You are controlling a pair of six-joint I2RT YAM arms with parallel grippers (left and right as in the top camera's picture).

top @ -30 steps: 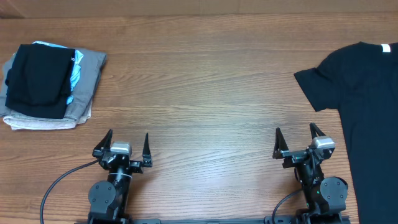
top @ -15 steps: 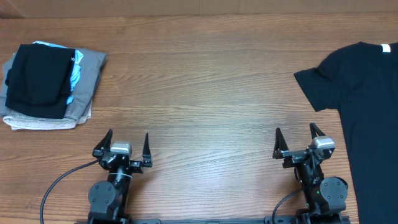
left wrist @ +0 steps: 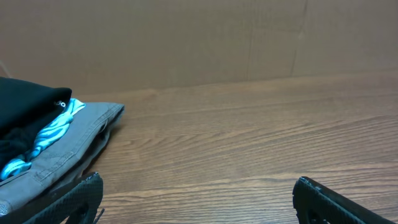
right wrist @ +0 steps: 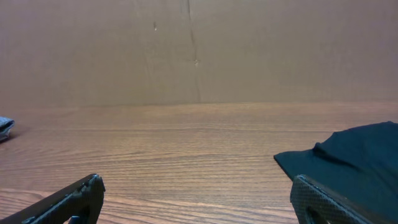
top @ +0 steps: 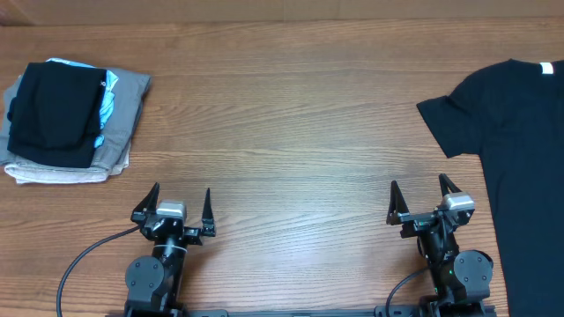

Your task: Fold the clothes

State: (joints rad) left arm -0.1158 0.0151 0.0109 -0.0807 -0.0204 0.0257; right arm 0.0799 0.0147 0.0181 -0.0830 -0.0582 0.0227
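Lying flat at the right edge of the brown wooden table [top: 291, 132]: a plain black short-sleeved T-shirt of soft cloth [top: 520, 150], with part running off the picture. At the top, a small white neck label [top: 546, 68]; poking out to the left, one sleeve [top: 445, 119]. Not folded yet. Looks light, thin and floppy. Likely to sag, bunch up and slide on the smooth wood when pulled. Best to pinch at an edge, such as the sleeve end or the near side edge, not the middle.

Just beside the shirt's left edge, the right gripper [top: 419, 189], wide open and holding nothing. Well apart on the other side, the left gripper [top: 181, 192], wide open and empty too.

Far off in the left corner, a neat pile of folded clothes [top: 75, 123]: black on top, light blue peeking out, grey-beige below. Only bare wood between the right gripper and the shirt, so nothing in the way.
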